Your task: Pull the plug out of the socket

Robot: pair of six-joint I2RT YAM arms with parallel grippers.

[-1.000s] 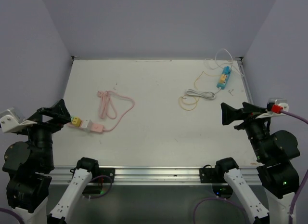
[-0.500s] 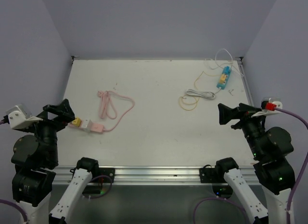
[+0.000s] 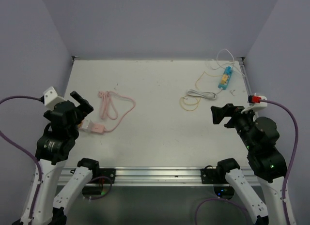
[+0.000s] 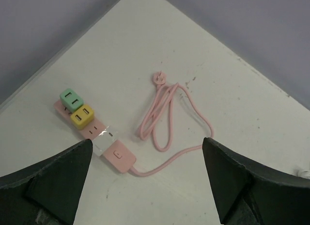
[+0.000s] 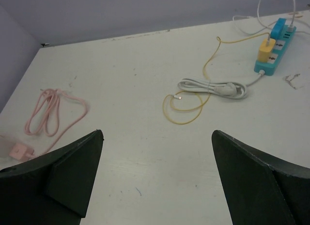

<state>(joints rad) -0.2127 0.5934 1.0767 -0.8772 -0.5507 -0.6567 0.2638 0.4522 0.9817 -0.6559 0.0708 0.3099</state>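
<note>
1. We see a white bench [image 3: 160, 84] walled on three sides, and everything below lies on it.
2. The left arm [image 3: 58, 133] hangs over the bench's near left part. Its jaws are spread wide and hold nothing. In its wrist view the pink power strip lies on the bench, mostly ahead of the left jaw's tip and untouched.
3. The right arm [image 3: 259, 138] stands at the near right. Its jaws are likewise spread wide and hold nothing, well apart from every item.
4. The pink power strip [image 4: 118, 157] lies at the left of the bench. Its pink cord [image 4: 157, 111] is looped beside it.
5. The blue power strip [image 5: 273, 53] lies in the far right corner.
6. A bundled white cable [image 5: 208, 85] lies near the blue strip, crossed by a thin yellow wire [image 5: 180, 122].
7. A green plug [image 4: 70, 99] and a yellow plug [image 4: 82, 116] sit side by side in the pink strip, at the end away from its cord.
8. We note a far yellow plug [image 5: 267, 47] seated in the blue strip.
</note>
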